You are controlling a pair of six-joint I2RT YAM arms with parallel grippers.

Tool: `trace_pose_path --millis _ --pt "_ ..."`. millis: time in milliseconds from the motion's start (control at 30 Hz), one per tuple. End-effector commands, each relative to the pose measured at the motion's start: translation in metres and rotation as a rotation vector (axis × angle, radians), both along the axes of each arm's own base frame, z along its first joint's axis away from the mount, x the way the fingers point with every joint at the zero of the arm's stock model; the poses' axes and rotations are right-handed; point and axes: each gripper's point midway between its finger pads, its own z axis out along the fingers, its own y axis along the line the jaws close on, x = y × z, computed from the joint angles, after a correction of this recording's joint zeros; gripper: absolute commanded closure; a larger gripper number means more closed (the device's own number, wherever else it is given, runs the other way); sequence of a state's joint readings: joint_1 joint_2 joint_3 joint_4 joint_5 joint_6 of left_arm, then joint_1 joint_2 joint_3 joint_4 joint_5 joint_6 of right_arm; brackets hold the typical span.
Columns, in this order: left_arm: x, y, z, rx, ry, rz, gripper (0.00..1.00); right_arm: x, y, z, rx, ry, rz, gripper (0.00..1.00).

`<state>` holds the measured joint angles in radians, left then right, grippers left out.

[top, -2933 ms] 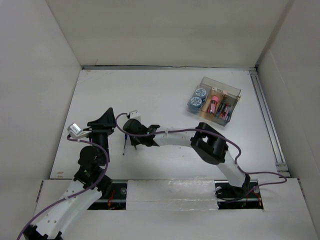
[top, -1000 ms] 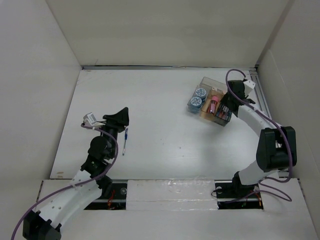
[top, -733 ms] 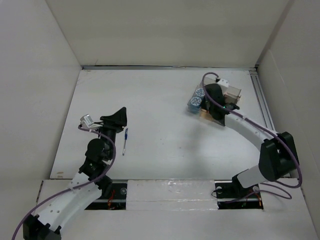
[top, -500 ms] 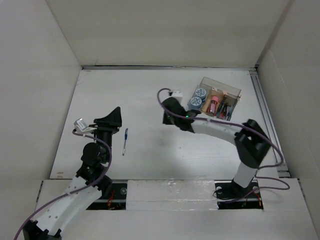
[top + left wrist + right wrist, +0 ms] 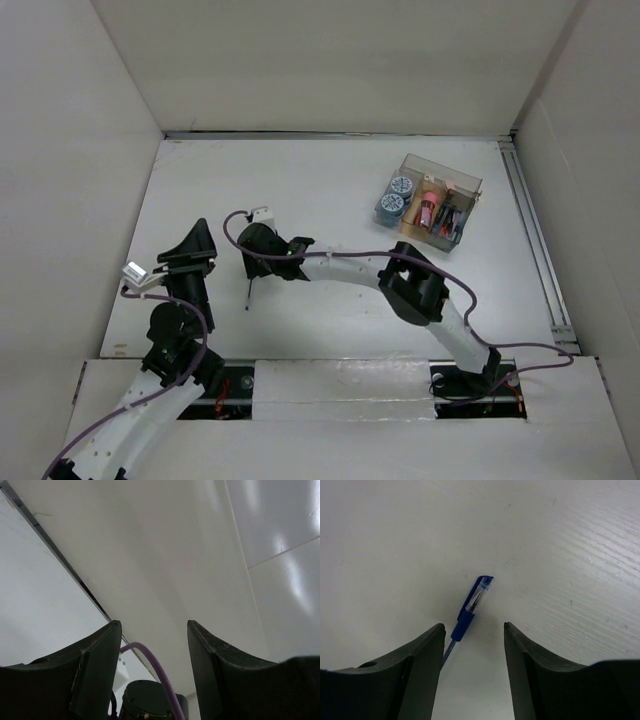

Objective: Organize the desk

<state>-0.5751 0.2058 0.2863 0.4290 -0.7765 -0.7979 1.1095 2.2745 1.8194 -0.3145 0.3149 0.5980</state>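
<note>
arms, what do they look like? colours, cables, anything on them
The left arm and right arm match: white tubular links, bulky black joints, black wedge-shaped jaws. A purple cable loops loosely along each, and a small silver-white camera block sits at each wrist.

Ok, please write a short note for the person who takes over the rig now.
Left gripper: open, empty, raised off the desk.
Right gripper: open, over the blue pen, not gripping it.
The pen lies loose on the desk; the organizer box at the far right already holds several items.
Left to do: probably grasp the pen and put it in the box.
</note>
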Motion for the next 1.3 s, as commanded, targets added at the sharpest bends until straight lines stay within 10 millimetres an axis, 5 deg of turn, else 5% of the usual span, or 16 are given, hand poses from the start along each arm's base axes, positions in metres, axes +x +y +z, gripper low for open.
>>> trace_pose_path --millis 0,233,367,467,500,533,633,667,800,867,900,933,1000,1033,1133,1267 --pt "-0.007 0.017 0.007 -0.028 -0.021 0.076 0.48 -0.001 0.011 0.006 -0.025 -0.024 0.016 0.44" --pt "-0.009 0.021 0.005 -0.025 -0.013 0.09 0.47 -0.005 0.01 -0.035 -0.101 0.008 0.006 0.5" --pt "-0.009 0.021 0.004 -0.023 -0.015 0.088 0.47 -0.004 -0.007 -0.049 -0.158 0.013 -0.052 0.71" --pt "-0.008 0.02 0.002 -0.017 -0.011 0.086 0.46 -0.002 -0.02 -0.038 -0.152 -0.011 -0.099 0.84" --pt "-0.008 0.018 0.001 -0.013 -0.008 0.08 0.46 -0.009 -0.036 -0.053 -0.183 0.009 -0.111 0.86" --pt "-0.006 0.016 0.0 -0.008 -0.006 0.075 0.46 -0.015 -0.059 -0.049 -0.163 0.019 -0.142 0.97" --pt "-0.005 0.014 -0.001 -0.003 -0.004 0.064 0.46 -0.008 -0.075 -0.023 -0.094 0.006 -0.183 1.0" --pt "-0.004 0.011 -0.001 0.003 -0.002 0.053 0.46 -0.018 -0.095 -0.038 -0.128 0.025 -0.193 1.0" --pt "0.002 0.002 -0.004 0.025 0.014 0.025 0.46 -0.016 -0.129 -0.009 -0.059 0.001 -0.235 1.0" --pt "0.005 -0.006 -0.005 0.041 0.017 -0.012 0.46 -0.009 -0.142 0.026 -0.002 -0.046 -0.273 1.0" --pt "0.006 -0.01 -0.005 0.046 0.016 -0.025 0.46 -0.006 -0.153 0.03 -0.005 -0.058 -0.295 1.0" --pt "0.012 -0.026 -0.005 0.084 0.013 -0.089 0.46 0.013 -0.181 0.061 0.036 -0.1 -0.367 1.0" --pt "0.014 -0.031 -0.005 0.094 0.011 -0.11 0.46 0.019 -0.197 0.062 0.039 -0.11 -0.393 1.0" --pt "0.02 -0.04 -0.009 0.127 0.026 -0.133 0.46 0.037 -0.223 0.076 0.063 -0.132 -0.46 1.0" --pt "0.035 -0.068 -0.016 0.203 0.078 -0.227 0.46 0.061 -0.28 0.075 0.049 -0.137 -0.578 1.0" --pt "0.047 -0.115 -0.017 0.31 0.091 -0.409 0.45 0.108 -0.391 0.095 0.113 -0.181 -0.816 1.0"
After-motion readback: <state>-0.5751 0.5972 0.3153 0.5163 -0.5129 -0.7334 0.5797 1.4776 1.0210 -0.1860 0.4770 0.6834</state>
